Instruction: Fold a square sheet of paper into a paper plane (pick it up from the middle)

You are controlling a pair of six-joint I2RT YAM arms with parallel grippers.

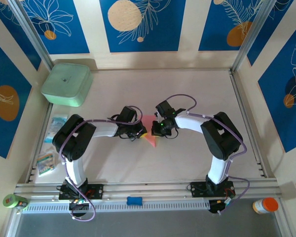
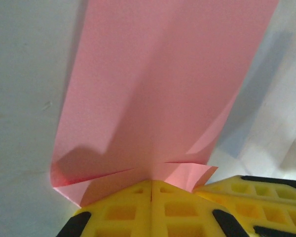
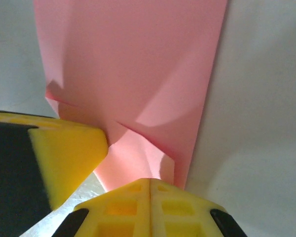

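The pink sheet of paper [image 1: 149, 126] lies folded at the table's middle, its pointed tip [image 1: 153, 143] toward the near edge, like a dart-shaped paper plane. My left gripper [image 1: 140, 132] and right gripper [image 1: 156, 131] meet over it from either side. In the left wrist view the paper [image 2: 158, 89] stretches away with a shadow across it, and the left gripper [image 2: 151, 183] is shut on its near edge. The right gripper's yellow fingers [image 2: 256, 192] sit beside it. In the right wrist view the right gripper [image 3: 149, 181] is shut on the paper [image 3: 133, 64], with a left finger [image 3: 64, 153] touching it.
A mint-green square box [image 1: 66, 84] stands at the back left. Clear printed packets [image 1: 56, 123] lie along the left edge. On the front rail sit a green roll [image 1: 14, 201], a small blue piece [image 1: 134, 200] and an orange-capped jar [image 1: 265, 205].
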